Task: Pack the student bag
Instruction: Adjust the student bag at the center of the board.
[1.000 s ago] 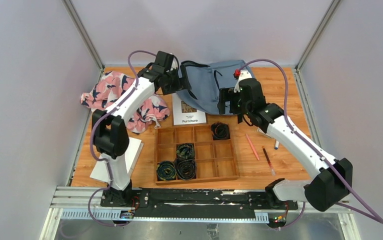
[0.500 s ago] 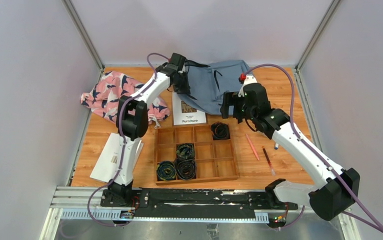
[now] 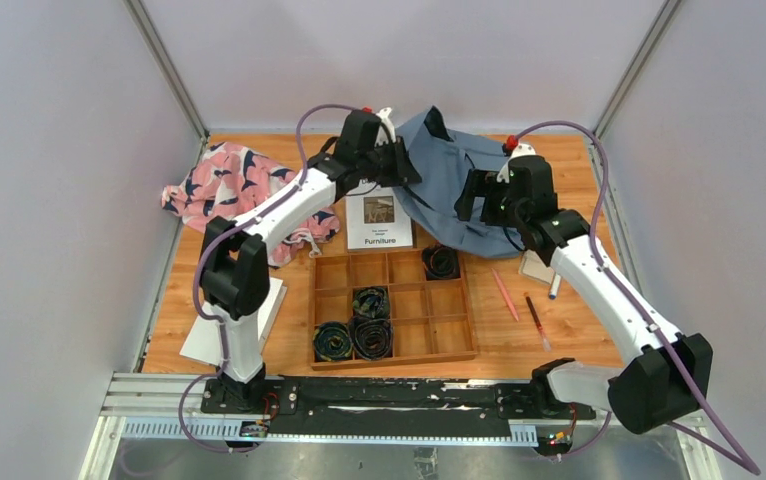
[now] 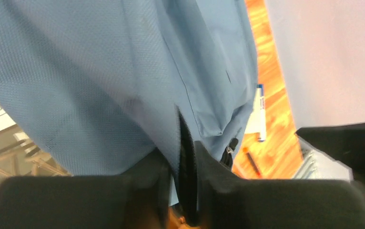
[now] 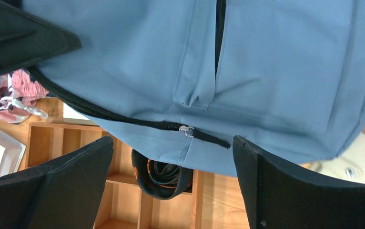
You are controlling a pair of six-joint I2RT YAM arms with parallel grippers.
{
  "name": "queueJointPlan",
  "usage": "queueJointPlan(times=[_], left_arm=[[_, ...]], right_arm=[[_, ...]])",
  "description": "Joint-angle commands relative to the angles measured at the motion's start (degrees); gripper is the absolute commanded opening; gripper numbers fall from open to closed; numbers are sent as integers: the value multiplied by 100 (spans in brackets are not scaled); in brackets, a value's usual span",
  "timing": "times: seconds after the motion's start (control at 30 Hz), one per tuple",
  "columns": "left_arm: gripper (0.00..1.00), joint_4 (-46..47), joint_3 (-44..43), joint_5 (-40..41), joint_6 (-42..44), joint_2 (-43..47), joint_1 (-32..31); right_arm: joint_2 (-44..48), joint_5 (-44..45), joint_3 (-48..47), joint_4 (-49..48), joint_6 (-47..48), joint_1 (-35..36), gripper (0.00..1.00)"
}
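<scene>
1. The student bag point(image 3: 451, 175) sits just past the far edge of the wooden tray point(image 3: 456, 330), toward its far-right corner. One end is hoisted off the table, and the near hem droops toward the tray's far-right compartment.
2. The left gripper point(image 3: 405, 168) is at the bag's raised left edge, beyond the tray's far side. The right gripper point(image 3: 472, 198) hovers against the bag's right half, above the tray's far-right corner.
3. On the left wrist view, the left gripper point(image 4: 186, 200) has its jaws pinched almost together. A strip of black trim and blue cloth is clamped between them, and the bag point(image 4: 99, 71) hangs from that grip.
4. On the right wrist view, the right gripper point(image 5: 171, 143) is spread wide, with the bag point(image 5: 276, 71) filling the gap ahead of it. It grips nothing, and whether a finger brushes the cloth I cannot tell.
5. The bag is soft slate-blue cloth with a fine woven grain, slack and creased. A dark zipper point(image 5: 137, 121) runs along its lower seam and ends at a small silver pull point(image 5: 186, 130).
6. The tray is pale wood divided into square compartments. A dark rolled band point(image 5: 164, 174) is coiled in the far-right compartment, directly under the bag's hem.
7. A white booklet point(image 3: 377, 222) lies flat just past the tray's far edge, touching the bag's left side.
</scene>
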State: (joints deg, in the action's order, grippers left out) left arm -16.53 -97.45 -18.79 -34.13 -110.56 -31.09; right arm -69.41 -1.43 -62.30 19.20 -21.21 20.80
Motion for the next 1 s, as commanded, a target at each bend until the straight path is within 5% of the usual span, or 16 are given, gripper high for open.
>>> queueJointPlan(times=[0.0, 0.07, 0.17, 0.57, 0.73, 0.97], left_arm=[[37, 647, 749, -194, -150, 193, 52], [61, 406, 768, -51, -76, 185, 59], [75, 59, 603, 174, 72, 214, 59], [76, -727, -21, 337, 811, 413, 402], [93, -762, -176, 256, 627, 170, 617], [88, -1000, -638, 331, 516, -498, 631]], right_arm=[[-101, -287, 191, -148, -108, -58, 99], [-131, -271, 242, -168, -96, -58, 99], [-188, -261, 225, -188, -79, -60, 99], [-204, -268, 120, -63, 56, -56, 98], [-190, -296, 86, -13, 105, -58, 99], [-97, 514, -57, 518, 275, -143, 99]])
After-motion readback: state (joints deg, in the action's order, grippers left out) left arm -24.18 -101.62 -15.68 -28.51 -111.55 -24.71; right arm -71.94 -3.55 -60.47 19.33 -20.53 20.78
